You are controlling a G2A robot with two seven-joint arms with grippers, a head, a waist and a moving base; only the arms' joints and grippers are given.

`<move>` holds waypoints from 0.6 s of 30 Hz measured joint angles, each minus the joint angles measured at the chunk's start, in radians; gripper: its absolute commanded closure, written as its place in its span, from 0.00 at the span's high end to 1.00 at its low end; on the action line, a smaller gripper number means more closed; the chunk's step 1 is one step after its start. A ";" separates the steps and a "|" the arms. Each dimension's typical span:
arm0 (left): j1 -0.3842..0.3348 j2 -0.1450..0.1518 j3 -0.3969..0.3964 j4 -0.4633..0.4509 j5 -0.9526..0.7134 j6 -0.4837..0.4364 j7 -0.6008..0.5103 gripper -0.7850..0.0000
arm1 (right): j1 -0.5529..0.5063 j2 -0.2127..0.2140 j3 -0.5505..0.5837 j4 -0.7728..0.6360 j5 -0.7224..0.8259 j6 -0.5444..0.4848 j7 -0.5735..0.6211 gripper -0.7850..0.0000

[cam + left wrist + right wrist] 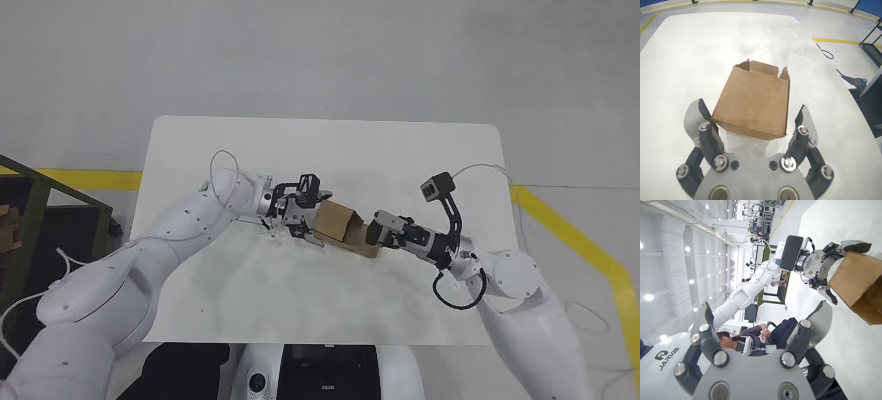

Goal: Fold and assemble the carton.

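A brown cardboard carton lies on its side near the middle of the white table, its loose flaps at the end away from my left arm. My left gripper is open and straddles the carton's closed near end. One fingertip touches a corner, and the other stands a little apart. The right wrist view shows that left gripper around the carton's end. My right gripper is open and holds nothing. It sits at the carton's opposite, flap end.
A dark green rack stands on the floor beyond the table's left edge. Yellow floor lines run past both sides of the table. Bare table surface surrounds the carton on all sides.
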 measured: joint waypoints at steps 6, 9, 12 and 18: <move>0.005 0.011 0.044 0.034 -0.006 0.000 0.071 1.00 | 0.020 -0.002 -0.020 0.007 0.001 0.005 0.008 1.00; 0.012 0.024 0.062 0.012 -0.035 0.000 0.072 1.00 | 0.033 -0.003 -0.034 0.014 -0.001 0.006 0.011 1.00; 0.019 0.042 0.082 -0.019 -0.060 0.000 0.072 1.00 | 0.042 -0.004 -0.043 0.021 0.000 0.006 0.012 1.00; 0.014 0.079 0.103 -0.060 -0.114 0.000 0.072 1.00 | 0.049 -0.005 -0.052 0.029 0.002 0.008 0.012 1.00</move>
